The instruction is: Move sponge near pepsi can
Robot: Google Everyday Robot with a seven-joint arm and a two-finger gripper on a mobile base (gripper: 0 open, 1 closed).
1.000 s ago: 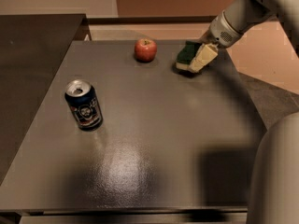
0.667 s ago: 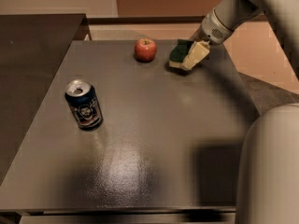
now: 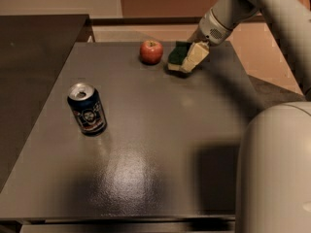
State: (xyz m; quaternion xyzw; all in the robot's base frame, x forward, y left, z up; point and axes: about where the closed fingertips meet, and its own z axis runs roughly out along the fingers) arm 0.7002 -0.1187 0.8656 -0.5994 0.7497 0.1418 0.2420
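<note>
The sponge (image 3: pixel 178 53), dark green on top with a pale base, is at the far side of the grey table (image 3: pixel 160 144), just right of a red apple. My gripper (image 3: pixel 189 61) reaches in from the upper right and is shut on the sponge, with one pale finger (image 3: pixel 195 55) against its right side. The sponge sits at or just above the table surface. The pepsi can (image 3: pixel 87 108), dark blue with a silver top, stands upright at the left of the table, well away from the sponge.
A red apple (image 3: pixel 151 51) stands close to the left of the sponge. A darker counter (image 3: pixel 34 67) adjoins the table on the left. The robot's pale body (image 3: pixel 274 174) fills the lower right corner.
My gripper has moved left along the far side of the table with the sponge in it, bringing it closer to the apple. The can and the apple have not moved.
</note>
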